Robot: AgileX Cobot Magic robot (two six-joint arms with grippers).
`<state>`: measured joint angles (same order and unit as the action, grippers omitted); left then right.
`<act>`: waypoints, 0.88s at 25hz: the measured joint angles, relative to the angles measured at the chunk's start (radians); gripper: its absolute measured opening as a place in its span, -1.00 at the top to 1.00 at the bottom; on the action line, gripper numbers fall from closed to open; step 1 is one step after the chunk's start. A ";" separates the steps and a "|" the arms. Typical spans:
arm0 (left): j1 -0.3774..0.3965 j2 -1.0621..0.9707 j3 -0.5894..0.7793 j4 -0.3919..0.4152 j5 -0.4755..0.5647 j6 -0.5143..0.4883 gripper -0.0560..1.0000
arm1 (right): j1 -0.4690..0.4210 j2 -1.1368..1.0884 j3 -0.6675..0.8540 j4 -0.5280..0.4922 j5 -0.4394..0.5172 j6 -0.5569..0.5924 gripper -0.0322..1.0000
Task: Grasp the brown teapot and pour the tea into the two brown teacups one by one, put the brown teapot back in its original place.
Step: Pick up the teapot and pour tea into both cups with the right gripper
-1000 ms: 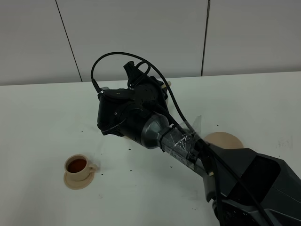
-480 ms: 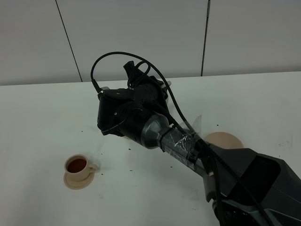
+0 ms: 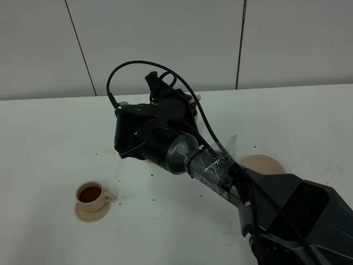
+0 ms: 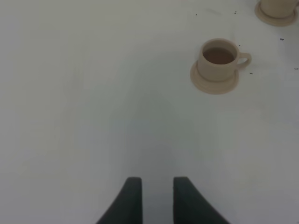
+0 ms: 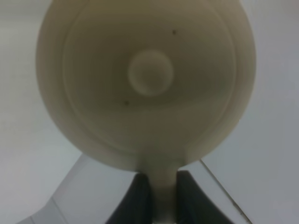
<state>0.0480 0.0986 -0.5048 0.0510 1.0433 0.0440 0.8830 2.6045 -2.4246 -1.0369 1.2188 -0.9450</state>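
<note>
The right wrist view looks straight down on the brown teapot (image 5: 149,74), whose knobbed lid fills the picture. My right gripper (image 5: 163,191) is shut on its loop handle. In the exterior high view the right arm's black wrist (image 3: 157,130) reaches across the middle and hides the pot. One brown teacup (image 3: 91,194) (image 4: 219,59) holds dark tea on its saucer at the front left. The other teacup (image 4: 276,8) shows only at the edge of the left wrist view. My left gripper (image 4: 157,198) hovers open over bare table, well short of the filled cup. The original place, a flat tan saucer (image 3: 265,164), lies bare to the right.
The white table (image 3: 49,138) carries small dark specks around the cups. A grey panelled wall (image 3: 165,38) runs along its back edge. The right arm's black base (image 3: 303,215) fills the lower right of the exterior high view.
</note>
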 joint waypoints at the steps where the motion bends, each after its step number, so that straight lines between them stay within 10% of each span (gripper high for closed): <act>1: 0.000 0.000 0.000 0.000 0.000 0.000 0.45 | 0.000 0.000 0.000 0.000 0.000 0.000 0.75; 22: 0.000 0.000 0.000 0.000 0.000 0.000 0.45 | 0.000 0.000 0.000 -0.008 0.000 0.000 0.75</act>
<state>0.0480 0.0986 -0.5048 0.0510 1.0433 0.0440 0.8834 2.6045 -2.4246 -1.0446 1.2188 -0.9450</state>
